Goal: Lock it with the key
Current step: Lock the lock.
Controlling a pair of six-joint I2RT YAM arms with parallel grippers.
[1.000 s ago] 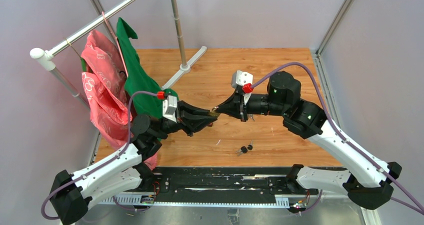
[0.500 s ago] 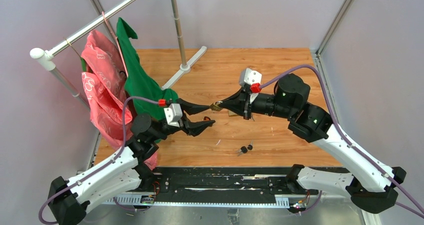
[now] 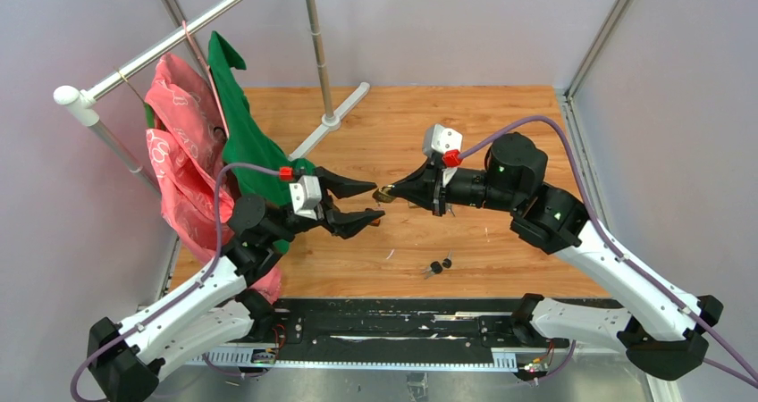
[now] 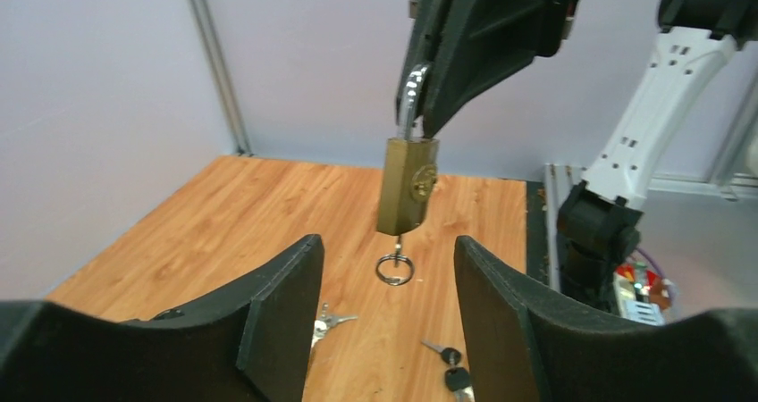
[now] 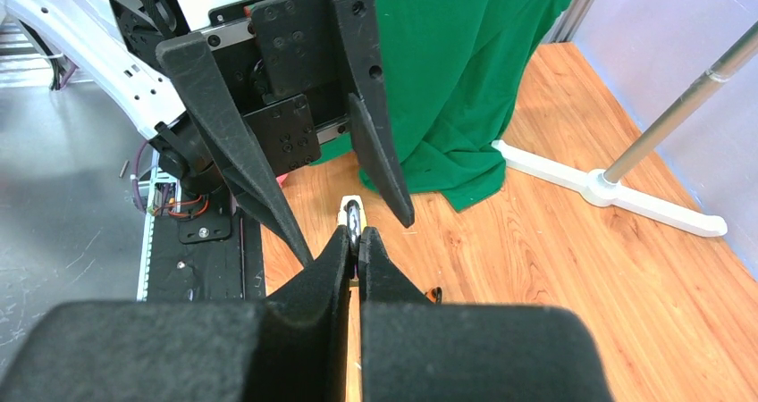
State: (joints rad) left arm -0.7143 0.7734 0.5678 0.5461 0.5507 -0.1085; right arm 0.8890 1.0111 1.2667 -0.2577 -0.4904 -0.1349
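A brass padlock (image 4: 407, 183) hangs in the air by its silver shackle (image 5: 354, 214), and my right gripper (image 3: 393, 190) (image 5: 355, 234) is shut on that shackle. A key (image 4: 399, 239) sticks out of the padlock's underside with a metal ring (image 4: 394, 268) dangling from it. My left gripper (image 3: 376, 202) (image 4: 386, 246) stands open just short of the padlock. Its fingers (image 5: 380, 152) flank the lock on either side without touching it or the key.
Loose keys lie on the wooden table (image 3: 501, 125): a black-headed pair (image 3: 435, 266) (image 4: 451, 371) and a silver bunch (image 4: 326, 320). A clothes rack (image 3: 134, 62) with pink cloth (image 3: 183, 152) and green cloth (image 3: 246, 138) stands at the left, its white foot (image 3: 335, 121) on the table.
My left gripper was shut at the padlock's underside; it has opened and drawn back a little toward the left. The right gripper keeps its hold on the shackle.
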